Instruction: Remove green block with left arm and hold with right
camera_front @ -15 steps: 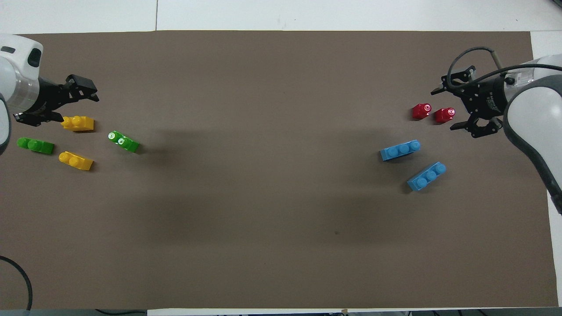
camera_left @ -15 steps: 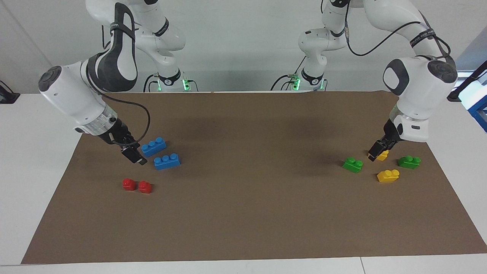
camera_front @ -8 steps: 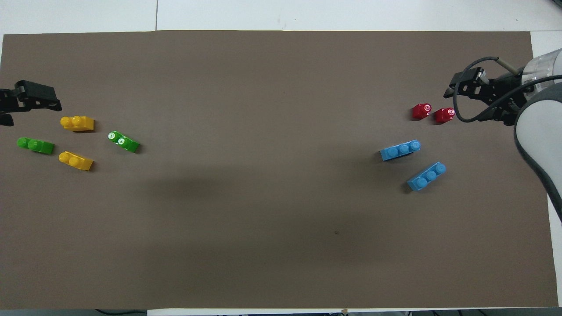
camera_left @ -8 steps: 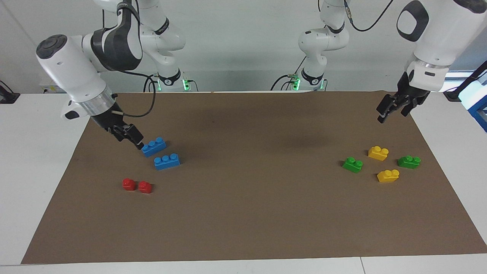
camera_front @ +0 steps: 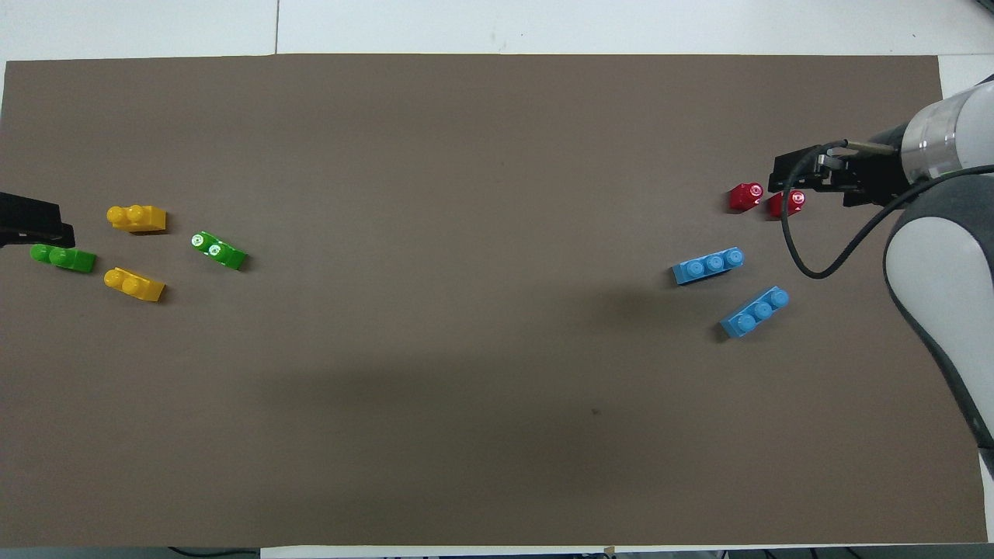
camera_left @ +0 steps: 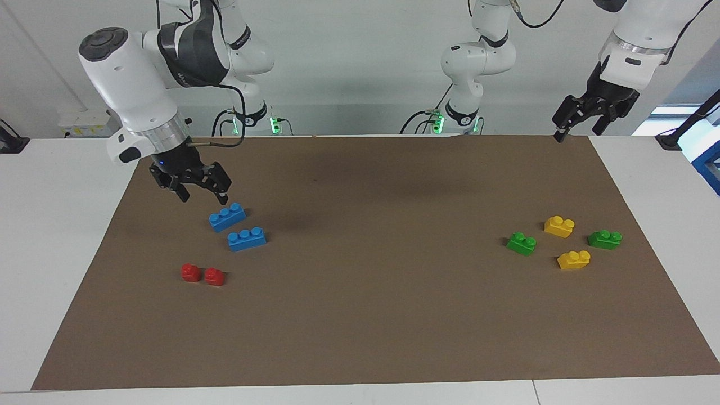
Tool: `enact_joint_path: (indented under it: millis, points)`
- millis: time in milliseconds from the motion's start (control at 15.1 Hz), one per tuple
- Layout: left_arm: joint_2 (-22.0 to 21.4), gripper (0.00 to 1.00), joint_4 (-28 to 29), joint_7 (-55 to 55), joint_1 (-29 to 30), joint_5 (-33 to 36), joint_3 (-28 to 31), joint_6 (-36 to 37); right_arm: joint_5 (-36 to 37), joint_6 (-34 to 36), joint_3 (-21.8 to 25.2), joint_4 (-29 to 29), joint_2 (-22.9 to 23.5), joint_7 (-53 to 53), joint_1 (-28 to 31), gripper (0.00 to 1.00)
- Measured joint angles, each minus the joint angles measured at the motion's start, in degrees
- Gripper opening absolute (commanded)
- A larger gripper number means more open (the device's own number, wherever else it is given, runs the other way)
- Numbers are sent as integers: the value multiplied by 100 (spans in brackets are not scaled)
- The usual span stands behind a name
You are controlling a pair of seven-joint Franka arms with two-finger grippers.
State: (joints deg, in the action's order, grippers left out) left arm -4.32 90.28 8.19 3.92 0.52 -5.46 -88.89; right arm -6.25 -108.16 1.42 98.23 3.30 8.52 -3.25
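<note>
Looking at the facing view, both arms hang up high: left end effector released, well above the small bright green two-stud plastic brick lying loose on the brown surface. Right end effector released too. From overhead, the darker green brick sits close by, so grabbing the wrong one looks like the risk.

— Much room anywhere?
— Plenty across the middle of the brown mat: bare from one cluster to the other.
— Toward the left arm's end?
— Crowded: two green bricks and two yellow bricks lying close, narrow gaps between.
— Toward the right arm's end?
— Two blue bricks near each other, two red pieces almost touching.
</note>
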Motion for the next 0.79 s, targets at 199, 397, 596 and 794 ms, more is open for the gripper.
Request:
enact_joint_path:
  millis: [199, 397, 596, 794]
  points:
    - [-36, 100, 333, -4, -7, 0, -15, -396, 15, 512, 49, -12, -192, -218, 68, 100]
    - [-37, 100, 385, -9, -8, 0, -12, -472, 162, 988, 65, -11, -382, -342, 163, 100]
    - [-38, 100, 386, -14, -8, 0, -3, -438, 236, 1193, 65, -11, -425, -466, 200, 100]
    - [-33, 100, 387, -16, -8, -58, 10, -218, 623, 1219, 58, -72, -437, -571, 200, 100]
